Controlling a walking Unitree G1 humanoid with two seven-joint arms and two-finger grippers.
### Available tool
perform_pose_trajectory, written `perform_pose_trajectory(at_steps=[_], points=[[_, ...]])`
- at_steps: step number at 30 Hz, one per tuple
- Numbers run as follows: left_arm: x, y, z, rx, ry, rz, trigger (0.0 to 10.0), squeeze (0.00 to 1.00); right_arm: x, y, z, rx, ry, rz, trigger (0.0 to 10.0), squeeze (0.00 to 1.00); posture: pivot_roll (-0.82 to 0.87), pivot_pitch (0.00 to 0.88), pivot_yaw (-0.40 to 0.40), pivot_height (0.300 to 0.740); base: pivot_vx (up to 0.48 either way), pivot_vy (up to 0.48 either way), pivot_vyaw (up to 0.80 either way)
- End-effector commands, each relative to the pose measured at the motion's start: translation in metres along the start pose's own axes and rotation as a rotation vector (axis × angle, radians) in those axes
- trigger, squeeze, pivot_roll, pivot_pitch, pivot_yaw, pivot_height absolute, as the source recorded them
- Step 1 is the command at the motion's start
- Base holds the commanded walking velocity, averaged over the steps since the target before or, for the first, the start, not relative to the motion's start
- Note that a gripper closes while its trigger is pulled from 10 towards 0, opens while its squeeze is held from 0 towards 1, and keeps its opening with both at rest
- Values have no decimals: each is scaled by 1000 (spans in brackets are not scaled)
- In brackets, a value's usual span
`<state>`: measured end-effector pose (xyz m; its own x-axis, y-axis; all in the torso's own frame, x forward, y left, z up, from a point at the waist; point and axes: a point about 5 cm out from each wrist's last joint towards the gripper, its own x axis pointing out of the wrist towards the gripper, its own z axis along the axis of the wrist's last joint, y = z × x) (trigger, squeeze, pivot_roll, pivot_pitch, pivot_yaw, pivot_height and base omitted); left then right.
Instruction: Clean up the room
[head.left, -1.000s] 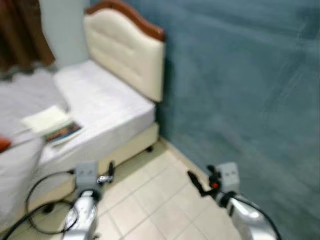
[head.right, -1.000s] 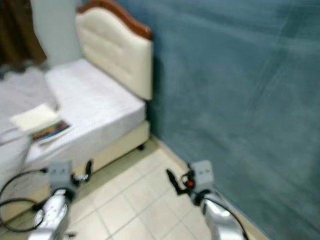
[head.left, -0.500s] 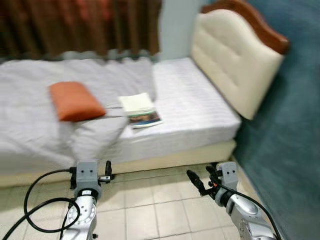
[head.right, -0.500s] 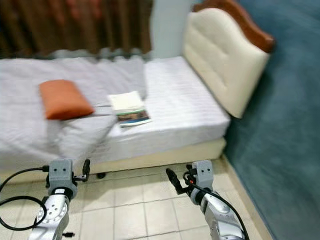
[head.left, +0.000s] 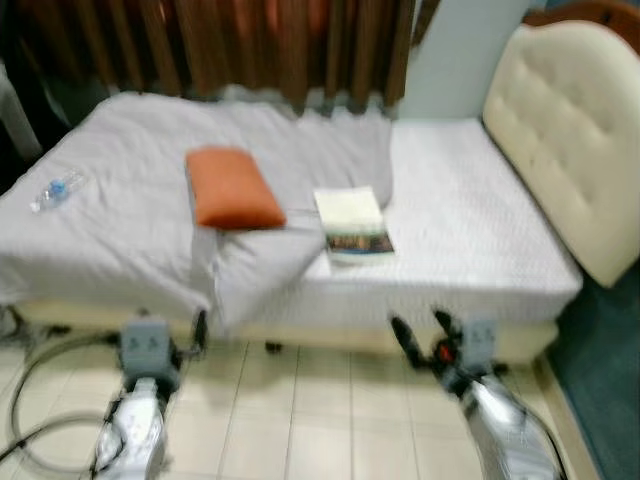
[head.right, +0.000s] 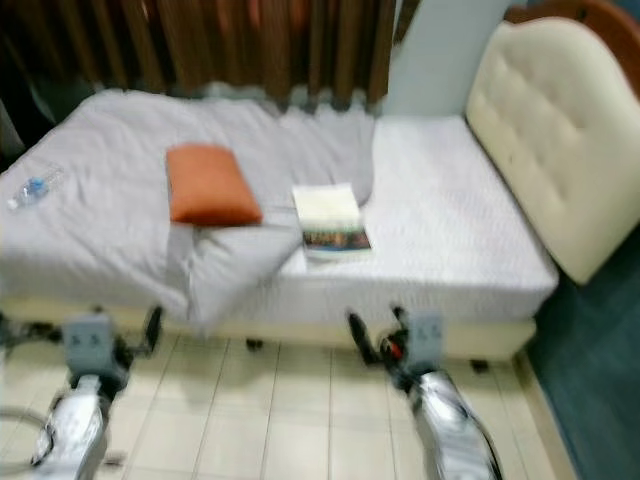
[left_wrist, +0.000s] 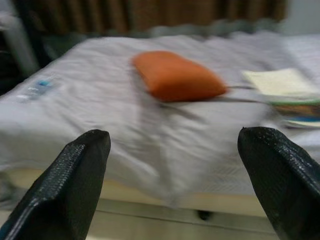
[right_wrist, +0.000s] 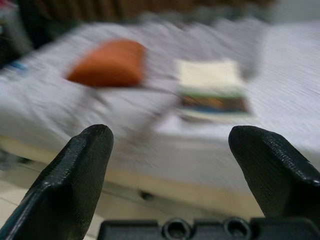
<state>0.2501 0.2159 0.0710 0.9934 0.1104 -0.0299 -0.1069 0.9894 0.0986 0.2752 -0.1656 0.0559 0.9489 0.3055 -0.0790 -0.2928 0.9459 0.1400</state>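
A bed (head.left: 470, 230) with a rumpled grey blanket (head.left: 130, 240) stands in front of me. On it lie an orange pillow (head.left: 235, 188), a stack of books or magazines (head.left: 353, 222) and a clear water bottle (head.left: 55, 190) at the far left. The pillow (left_wrist: 175, 75) is visible between the open fingers of my left gripper (left_wrist: 175, 175). My right gripper (right_wrist: 170, 170) is open too and faces the books (right_wrist: 212, 87). Both grippers (head.left: 197, 332) (head.left: 420, 332) hover low over the tiled floor in front of the bed, holding nothing.
A padded cream headboard (head.left: 575, 130) rises at the right, with a teal wall (head.left: 600, 400) beside it. Brown curtains (head.left: 250, 45) hang behind the bed. A cable (head.left: 40, 400) loops over the pale tiles (head.left: 300, 420) by my left arm. The frames are blurred.
The camera has swung left: the teal wall has mostly left the frame and the bottle has come into it. Both grippers stay open and held low.
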Motion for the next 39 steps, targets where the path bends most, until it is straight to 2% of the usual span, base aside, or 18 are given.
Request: perform_pose_trajectory(at_steps=[1, 5, 9, 10, 18, 21, 22, 23, 27, 29, 31, 39], points=[[3, -8, 4, -21, -17, -16, 10000, 0, -2, -6, 0, -19, 11, -25, 10000, 0, 13, 0, -2, 740, 480, 0, 594], [5, -19, 4, -40, -7, -44, 10000, 0, 3, 2, -3, -17, 35, 12, 10000, 0, 13, 0, -2, 740, 480, 0, 597], [5, -20, 1, -41, 12, -51, 10000, 0, 4, 3, -3, -22, 44, 19, 10000, 0, 16, 0, -3, 740, 480, 0, 611], [6, -19, -1, -35, 27, -61, 10000, 1000, 5, 2, -3, -10, 39, 1, 10000, 1000, 16, 0, -3, 740, 480, 0, 619], [12, -19, 0, -15, 34, -111, 10000, 1000, 9, -1, -2, -46, 39, -33, 10000, 1000, 22, 0, 2, 740, 480, 0, 611], [15, -20, 1, -15, 37, -141, 10000, 1000, 11, 1, -4, -59, 55, -30, 10000, 1000, 21, 0, 4, 740, 480, 0, 0], [16, -21, 1, -13, 38, -151, 10000, 1000, 11, 2, -5, -80, 67, -35, 10000, 659, 21, 0, 4, 740, 480, 0, -800], [17, -21, 1, -13, 40, -163, 10000, 1000, 12, 3, -6, -84, 70, -41, 10000, 0, 19, 0, 6, 740, 480, 0, -800], [17, -23, 0, -12, 46, -184, 10000, 1000, 12, 2, -5, -79, 58, -59, 10000, 0, 17, 0, 10, 740, 480, 0, -400], [17, -27, -1, -8, 51, -209, 10000, 1000, 13, 3, -6, -125, 74, -51, 10000, 0, 15, 0, 12, 740, 480, 0, 0], [16, -28, -2, -10, 53, -220, 10000, 1000, 13, 2, -7, -87, 76, -68, 10000, 0, 15, 0, 14, 740, 480, 0, -800], [17, -29, -4, -25, 61, -233, 10000, 1000, 11, 2, -7, -95, 72, -62, 10000, 0, 14, 0, 14, 740, 480, 0, -800]])
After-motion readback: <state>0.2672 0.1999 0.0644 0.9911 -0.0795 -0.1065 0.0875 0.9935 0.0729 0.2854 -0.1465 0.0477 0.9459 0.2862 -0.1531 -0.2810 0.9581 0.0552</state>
